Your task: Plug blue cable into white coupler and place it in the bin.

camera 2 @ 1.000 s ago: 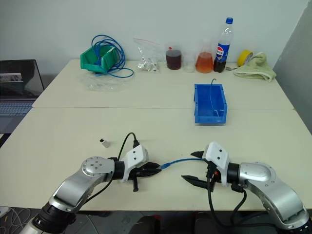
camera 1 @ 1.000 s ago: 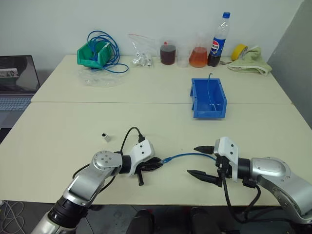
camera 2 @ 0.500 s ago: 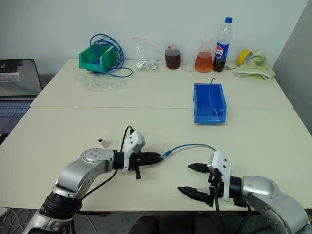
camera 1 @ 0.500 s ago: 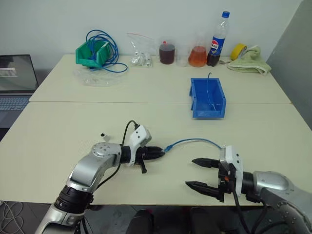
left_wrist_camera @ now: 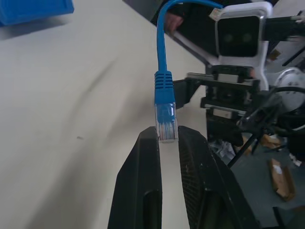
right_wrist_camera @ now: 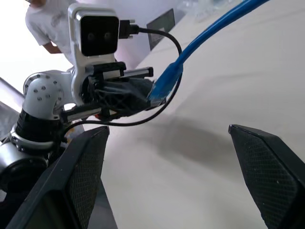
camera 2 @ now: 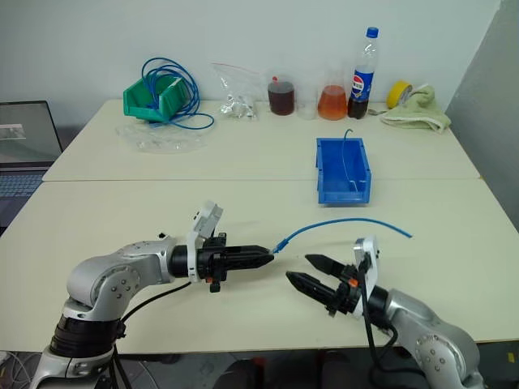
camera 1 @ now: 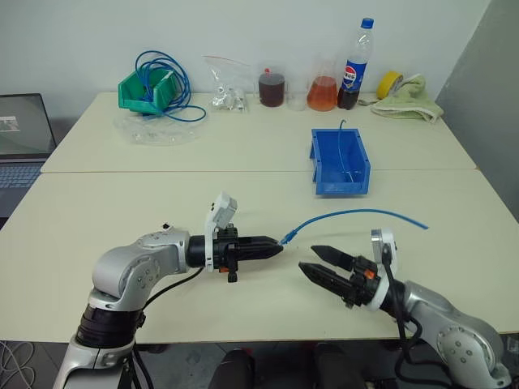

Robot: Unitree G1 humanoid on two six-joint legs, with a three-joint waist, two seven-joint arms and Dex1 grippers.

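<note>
Your left gripper (camera 1: pixel 276 246) has come up off the table (camera 1: pixel 122 203) over the last second, and the blue cable (camera 1: pixel 357 214) has come up with it — a second ago the cable sagged low between the two arms; now it arcs free in the air, its far end out toward 3 o'clock. The black fingers (left_wrist_camera: pixel 143 181) are pinched narrow on the clear plug (left_wrist_camera: pixel 166 123), which stands just past the tips with the cable running on from it.

Your right gripper (camera 1: pixel 320 263) has swung round to face the left one, tips pointing toward 9 o'clock, fingers spread wide with nothing between them. It sits just beside the held plug, a little toward 4 o'clock of it.

That posture reads like a handover or a regrip, but the plugging step has nothing to plug into yet. The white coupler (camera 1: pixel 167 226) seems to be the tiny speck on the table beyond the left arm, toward 9 o'clock of the grippers; it is too small to tell more. The bin (camera 1: pixel 340 154) waits at 12 o'clock, well apart, with a thin pale line inside.

So judge the task as early — cable secured, coupler not yet picked up. The empty right gripper is about to take the cable, which frees your left one for the coupler.
</note>
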